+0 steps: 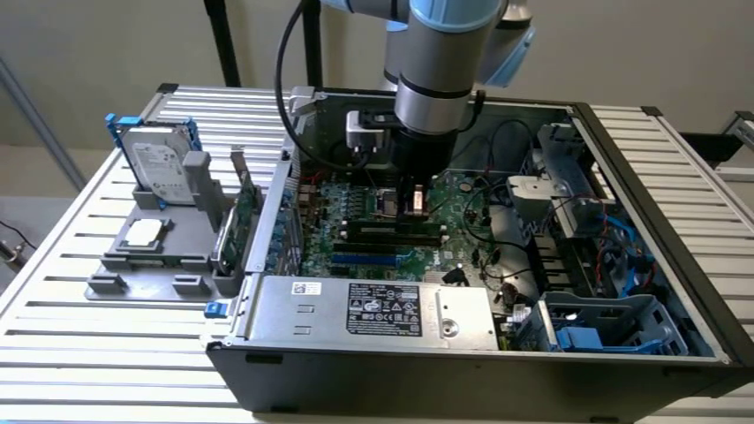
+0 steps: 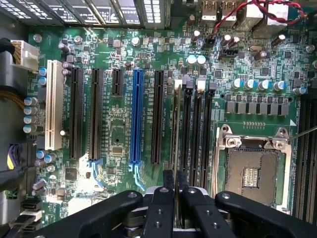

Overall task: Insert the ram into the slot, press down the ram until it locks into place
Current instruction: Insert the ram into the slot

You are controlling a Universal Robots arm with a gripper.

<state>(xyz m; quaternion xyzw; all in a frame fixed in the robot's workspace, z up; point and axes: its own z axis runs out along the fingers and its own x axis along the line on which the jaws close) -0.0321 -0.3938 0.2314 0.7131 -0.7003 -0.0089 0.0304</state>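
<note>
Wrist view: gripper (image 2: pixel 175 182) fingers clamped on edge-on ram (image 2: pixel 177 129), its long axis parallel to the black memory slots (image 2: pixel 187 134).

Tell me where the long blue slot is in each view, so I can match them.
Exterior view: the blue slot lies on the green board, nearer the camera than the arm.
Wrist view: the blue slot runs between long black slots.
Shared landmark: the black memory slots, parallel to it.

Plain beige wall (image 1: pixel 94 44); slatted aluminium table (image 1: pixel 59 300); black posts (image 1: pixel 221 40) behind.
</note>
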